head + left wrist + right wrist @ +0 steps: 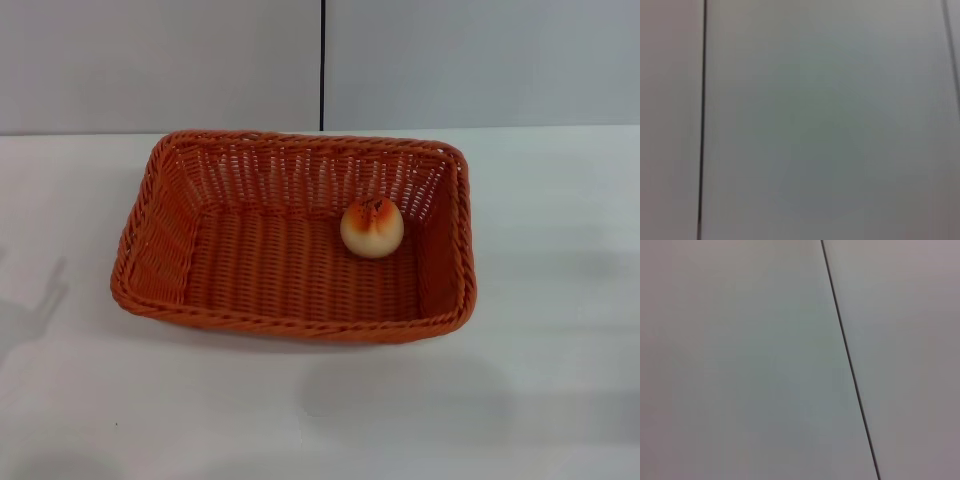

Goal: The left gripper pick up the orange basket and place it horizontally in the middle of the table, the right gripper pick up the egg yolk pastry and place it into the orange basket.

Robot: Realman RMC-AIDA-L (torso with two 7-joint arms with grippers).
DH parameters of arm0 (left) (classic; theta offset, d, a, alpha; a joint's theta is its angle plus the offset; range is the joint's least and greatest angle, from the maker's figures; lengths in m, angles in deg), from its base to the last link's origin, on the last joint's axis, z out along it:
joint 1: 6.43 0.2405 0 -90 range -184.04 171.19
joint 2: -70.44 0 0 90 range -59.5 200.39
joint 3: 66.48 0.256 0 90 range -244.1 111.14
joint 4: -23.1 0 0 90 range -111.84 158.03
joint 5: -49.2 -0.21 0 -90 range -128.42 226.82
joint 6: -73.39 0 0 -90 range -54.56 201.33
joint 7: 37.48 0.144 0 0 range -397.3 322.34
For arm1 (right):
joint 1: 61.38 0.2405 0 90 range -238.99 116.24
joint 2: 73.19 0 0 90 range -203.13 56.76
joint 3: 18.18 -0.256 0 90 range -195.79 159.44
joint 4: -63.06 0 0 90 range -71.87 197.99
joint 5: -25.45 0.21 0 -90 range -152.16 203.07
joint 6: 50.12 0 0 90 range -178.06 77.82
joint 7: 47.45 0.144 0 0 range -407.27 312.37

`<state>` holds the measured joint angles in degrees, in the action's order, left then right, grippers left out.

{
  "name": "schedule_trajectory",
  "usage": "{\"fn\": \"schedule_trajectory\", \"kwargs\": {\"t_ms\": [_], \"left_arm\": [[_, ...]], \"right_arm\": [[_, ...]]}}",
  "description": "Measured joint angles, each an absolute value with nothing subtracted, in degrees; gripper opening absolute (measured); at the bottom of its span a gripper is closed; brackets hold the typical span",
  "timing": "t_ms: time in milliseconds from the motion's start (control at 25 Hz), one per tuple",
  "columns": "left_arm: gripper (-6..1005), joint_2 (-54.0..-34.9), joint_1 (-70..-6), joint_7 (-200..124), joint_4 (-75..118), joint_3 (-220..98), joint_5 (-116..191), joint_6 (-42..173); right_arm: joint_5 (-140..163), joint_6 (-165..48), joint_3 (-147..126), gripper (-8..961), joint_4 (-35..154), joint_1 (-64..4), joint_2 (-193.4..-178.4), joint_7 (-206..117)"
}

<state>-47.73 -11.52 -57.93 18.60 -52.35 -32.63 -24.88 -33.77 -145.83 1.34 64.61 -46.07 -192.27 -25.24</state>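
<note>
So at this point we had the basket (290, 240) sitting on the worktop (560, 390) roughly mid-scene, long axis running left to right, so horizontal like the task wants. The pastry (372, 227) was already inside it, resting on the woven floor toward the right end and the far side, just beside the right wall but we couldn't say for sure it was touching it.

The catch: we couldn't see either gripper anywhere. Head view showed no arms at all, only soft shadows on the worktop at the left edge and the near side. Both wrist views showed nothing except a plain grey panel with a thin dark seam, so we guessed both arms were pulled away and pointed at the wall (160, 60) behind. That means we couldn't say which way the basket lay from either gripper, or which arm was nearer, though the left one was open and the right one partly open.

Judging by how things lay, both placements looked done to us.
</note>
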Motion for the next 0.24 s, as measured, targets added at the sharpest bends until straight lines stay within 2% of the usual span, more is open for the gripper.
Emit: {"fn": "schedule_trajectory", "kwargs": {"t_ms": [240], "left_arm": [[758,-47.78,-12.49,-58.29,19.38,-52.54,-32.64,-21.98]], "right_arm": [[-33.82,-144.41,1.11,584,65.47,-44.85,-192.33,-25.34]]}}
